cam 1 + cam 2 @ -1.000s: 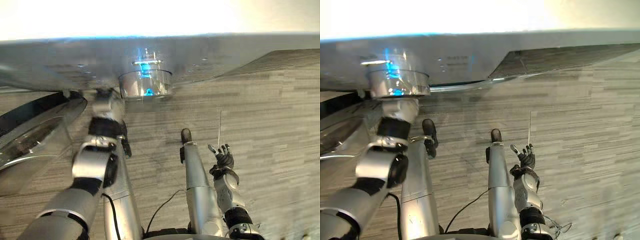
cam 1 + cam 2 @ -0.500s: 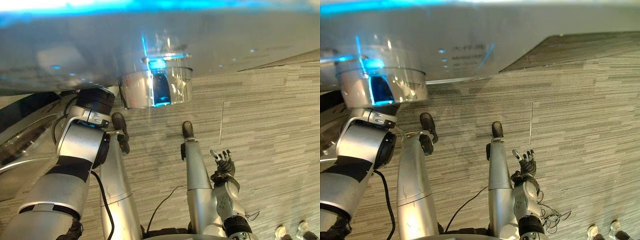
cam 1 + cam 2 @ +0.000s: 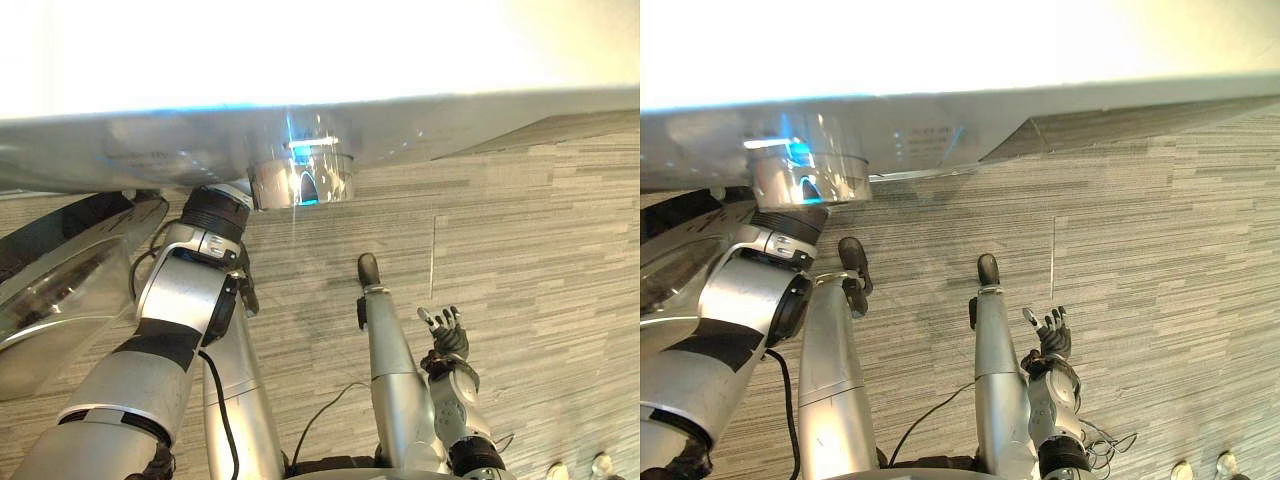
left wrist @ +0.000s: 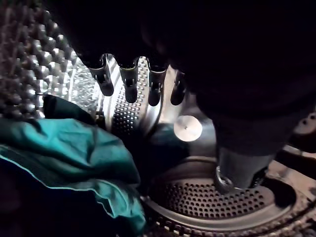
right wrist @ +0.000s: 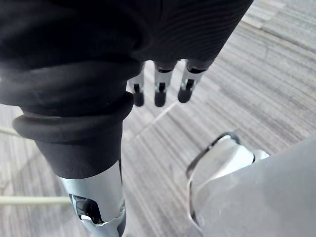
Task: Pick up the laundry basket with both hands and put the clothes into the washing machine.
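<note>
Reaching inside the perforated steel washer drum [image 4: 212, 200], the left hand [image 4: 129, 81] hangs loose-fingered, empty, beside crumpled teal clothes [image 4: 74, 153]; the right hand [image 3: 447, 336] spreads empty fingers above grey floor [image 3: 545, 250].

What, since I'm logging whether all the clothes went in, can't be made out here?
1. Left wrist view: the teal cloth runs off the edge; shadow in the drum hides any other clothes.
2. Head views: the washing machine hides the left arm past the wrist.
3. Head views: the door is cut off by the edge; glare blanks everything above the machine.
</note>
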You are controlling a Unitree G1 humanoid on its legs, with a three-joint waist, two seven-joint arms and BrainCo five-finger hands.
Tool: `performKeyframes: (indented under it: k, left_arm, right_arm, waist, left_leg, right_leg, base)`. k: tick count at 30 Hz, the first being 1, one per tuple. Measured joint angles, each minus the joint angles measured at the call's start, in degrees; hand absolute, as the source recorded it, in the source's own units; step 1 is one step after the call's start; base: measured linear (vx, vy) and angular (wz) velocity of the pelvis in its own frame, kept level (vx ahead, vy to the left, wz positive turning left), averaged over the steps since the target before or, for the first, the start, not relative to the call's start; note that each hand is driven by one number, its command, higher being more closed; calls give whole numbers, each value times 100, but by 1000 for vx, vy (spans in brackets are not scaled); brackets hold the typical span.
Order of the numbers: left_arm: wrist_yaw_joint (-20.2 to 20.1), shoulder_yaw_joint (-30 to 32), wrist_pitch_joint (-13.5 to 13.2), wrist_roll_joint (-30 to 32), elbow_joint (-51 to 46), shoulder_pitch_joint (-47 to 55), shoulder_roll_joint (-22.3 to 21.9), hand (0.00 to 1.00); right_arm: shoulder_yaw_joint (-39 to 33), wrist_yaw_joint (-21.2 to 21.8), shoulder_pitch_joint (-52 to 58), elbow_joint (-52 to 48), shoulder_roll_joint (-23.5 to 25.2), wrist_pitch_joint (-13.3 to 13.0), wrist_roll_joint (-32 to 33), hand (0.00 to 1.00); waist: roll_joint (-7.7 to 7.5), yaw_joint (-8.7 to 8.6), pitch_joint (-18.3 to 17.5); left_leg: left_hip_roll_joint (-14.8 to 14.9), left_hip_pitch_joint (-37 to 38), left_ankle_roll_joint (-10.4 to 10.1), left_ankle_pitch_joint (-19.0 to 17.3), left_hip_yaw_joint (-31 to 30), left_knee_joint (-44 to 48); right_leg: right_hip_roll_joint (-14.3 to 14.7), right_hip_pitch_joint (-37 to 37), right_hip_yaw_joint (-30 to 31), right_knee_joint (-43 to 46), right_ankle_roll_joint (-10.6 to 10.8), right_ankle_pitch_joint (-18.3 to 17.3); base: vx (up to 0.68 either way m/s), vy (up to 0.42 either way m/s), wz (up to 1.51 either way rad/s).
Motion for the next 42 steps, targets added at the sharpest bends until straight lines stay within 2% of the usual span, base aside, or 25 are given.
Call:
performKeyframes:
  k: [3, 4, 6, 8, 10, 14, 17, 19, 21, 22, 23, 26, 27, 29, 31, 32, 33, 35, 36, 37, 38, 39, 40, 41, 42]
  left_arm:
    - [-258, 499, -278, -1562, 435, 241, -193, 0]
    - [-524, 623, -445, -2493, 461, 452, -321, 0]
    - [-707, 831, -741, -3193, 448, 757, -594, 0]
    - [-818, 1055, -857, -3500, 316, 1199, -881, 0]
    - [-875, 1267, -983, -3419, 212, 1924, -1160, 0]
    - [-1092, 1191, -851, -2794, 244, 3445, -1749, 0]
    - [-1345, 1123, -812, -2497, 257, 4543, -1891, 0]
    - [-1479, 1174, -810, -1922, 443, 5369, -1884, 0]
    - [-1555, 1318, -859, -1495, 555, 5877, -1875, 0]
    - [-1625, 1537, -803, -1303, 608, 6121, -1866, 0]
    - [-1642, 1743, -775, -1176, 718, 6280, -1868, 0]
    - [-1755, 2267, -765, -947, 812, 6829, -1851, 0]
    - [-1779, 2464, -770, -942, 822, 7025, -1851, 0]
    - [-1868, 2805, -792, -976, 948, 7169, -1872, 0]
    - [-1906, 3197, -817, -1114, 1007, 7135, -1851, 0]
    - [-1994, 3390, -814, -1293, 1092, 7163, -1857, 0]
    - [-2052, 3569, -819, -1428, 1161, 7178, -1888, 0]
    - [-2120, 3832, -814, -1472, 1184, 7192, -1880, 0]
    - [-2120, 3881, -813, -1478, 1173, 7253, -1935, 0]
    - [-2119, 3845, -816, -1500, 1166, 7305, -1886, 0]
    - [-2108, 3762, -823, -1523, 1186, 7334, -1866, 0]
    - [-2086, 3448, -844, -1513, 1193, 7191, -1651, 0]
    - [-1982, 3132, -816, -1383, 1216, 7152, -1555, 0]
    - [-1905, 2969, -810, -1271, 1232, 7187, -1550, 0]
    - [-1772, 2668, -802, -1119, 1246, 7215, -1638, 0]
  right_arm:
    - [9, 0, 89, 0, 81, 121, -8, 0]
    - [10, -1, 163, 12, 132, 152, -10, 0]
    - [18, -4, 201, 69, 136, 238, -17, 0]
    - [27, -5, 197, 129, 137, 276, -30, 0]
    - [18, -9, 168, 169, 123, 334, -55, 0]
    - [4, -16, 34, 328, 116, 389, -249, 0]
    - [-21, -9, -30, 542, 112, 473, -248, 0]
    - [-80, 8, 43, 955, 64, 500, -150, 0]
    - [-99, 17, 158, 1284, -35, 542, -11, 0]
    - [-101, 16, 209, 1437, -136, 594, 4, 0]
    - [-100, 20, 269, 1562, -190, 607, 0, 0]
    - [-108, 32, 481, 1859, -222, 613, -23, 0]
    - [-120, 69, 518, 2023, -220, 615, -27, 0]
    - [-231, 145, 567, 2202, -247, 615, -28, 0]
    - [-390, 147, 550, 2362, -252, 616, -50, 0]
    - [-385, 155, 499, 2462, -285, 646, -142, 0]
    - [-386, 197, 449, 2468, -293, 697, -252, 0]
    - [-418, 257, 401, 2456, -289, 759, -259, 0]
    - [-665, 263, 360, 2455, -295, 811, -267, 0]
    - [-850, 275, 352, 2496, -223, 855, -257, 0]
    - [-969, 288, 345, 2548, -187, 858, -232, 0]
    - [-1266, 294, 243, 2692, -74, 811, -131, 0]
    - [-1360, 248, 71, 2757, -126, 738, 191, 0]
    - [-1368, 244, 26, 2751, -152, 680, 390, 0]
    - [-1397, 237, -3, 2754, -255, 563, 701, 0]
  waist:
    - [-45, -105, 6]
    - [-61, -122, -5]
    - [-63, -117, -6]
    - [-59, -79, -14]
    - [-54, -58, -50]
    - [-32, 63, -186]
    - [52, 114, -375]
    - [195, 229, -615]
    - [415, 264, -780]
    - [508, 378, -930]
    - [573, 387, -1071]
    - [640, 398, -1565]
    - [637, 395, -1772]
    - [610, 390, -1924]
    - [552, 417, -1974]
    - [573, 418, -1989]
    - [602, 430, -2009]
    - [626, 489, -2054]
    - [685, 545, -2153]
    - [611, 470, -2300]
    - [489, 364, -2441]
    - [91, 184, -2483]
    - [201, 257, -2488]
    - [295, 211, -2508]
    - [416, 116, -2497]
  left_leg:
    - [-75, 471, -62, 109, 2, -409]
    - [-104, 705, -103, 165, 11, -624]
    - [-157, 933, -149, 244, 9, -865]
    - [-194, 1184, -195, 279, 8, -1017]
    - [-259, 1514, -217, 291, 42, -1131]
    - [-479, 1998, -216, 281, 115, -1006]
    - [-608, 2342, -214, 107, 86, -826]
    - [-787, 2762, -257, 8, 38, -797]
    - [-912, 3113, -271, -9, -91, -908]
    - [-968, 3387, -324, 45, -145, -1092]
    - [-973, 3566, -325, 156, -154, -1281]
    - [-1077, 4111, -362, 745, -289, -2367]
    - [-1085, 4337, -356, 1028, -353, -3031]
    - [-1080, 4613, -349, 1215, -421, -3906]
    - [-1027, 4605, -310, 1260, -216, -3312]
    - [-928, 4654, -262, 971, -42, -2487]
    - [-736, 4658, -131, 510, 89, -1855]
    - [-487, 4651, 5, 68, 68, -1144]
    - [-533, 4638, 23, -30, 161, -1159]
    - [-823, 4784, 32, -7, 101, -1745]
    - [-1027, 5018, -95, 68, -50, -2490]
    - [-1137, 5071, 121, -112, -77, -2561]
    - [-633, 4833, 262, -279, -204, -1537]
    - [-387, 4867, 157, -313, -331, -1389]
    - [-225, 4949, -294, -522, -602, -1525]
  right_leg:
    - [-104, 464, -120, -334, -60, 68]
    - [-135, 677, -146, -499, -109, 98]
    - [-196, 856, -217, -596, -121, 103]
    - [-219, 1026, -284, -593, -133, 97]
    - [-293, 1247, -314, -518, -204, -2]
    - [-522, 1600, -350, 120, -273, -498]
    - [-651, 1928, -430, 617, -315, -899]
    - [-841, 2347, -508, 869, -333, -1182]
    - [-956, 2787, -697, 835, -352, -1252]
    - [-1036, 3055, -790, 753, -365, -1263]
    - [-1065, 3249, -901, 641, -383, -1261]
    - [-1188, 3796, -1438, 52, -483, -1117]
    - [-1221, 4001, -1751, -257, -542, -1001]
    - [-1277, 4338, -2228, -763, -722, -799]
    - [-1412, 4609, -2652, -1114, -796, -540]
    - [-1431, 4754, -2776, -1257, -763, -407]
    - [-1417, 4858, -2832, -1365, -747, -321]
    - [-1416, 4906, -2814, -1392, -698, -236]
    - [-1392, 4907, -2855, -1401, -702, -116]
    - [-1442, 4856, -2875, -1528, -775, -36]
    - [-1412, 4831, -2857, -1739, -729, -67]
    - [-1684, 5060, -2903, -2286, -804, 191]
    - [-1592, 5094, -2892, -2417, -571, 389]
    - [-1570, 5108, -2875, -2428, -531, 412]
    - [-1640, 5109, -2908, -2412, -397, 491]
  base:
    - [71, -36, 23]
    - [64, -26, 17]
    - [90, -43, 22]
    - [78, -50, 18]
    - [88, -55, 22]
    - [43, -61, 39]
    - [-20, -56, 42]
    - [-75, -49, 43]
    - [-63, -37, 48]
    - [-75, -71, 50]
    - [-53, -81, 51]
    - [-47, -120, 80]
    - [-12, -144, 85]
    - [-19, -102, 118]
    - [-22, -38, 90]
    - [15, 3, 38]
    - [36, 46, 21]
    - [48, 172, -11]
    - [30, 250, 2]
    - [33, 186, 37]
    - [94, 80, 106]
    - [158, 45, 74]
    - [153, 66, 45]
    - [110, 206, 0]
    - [54, 380, 28]
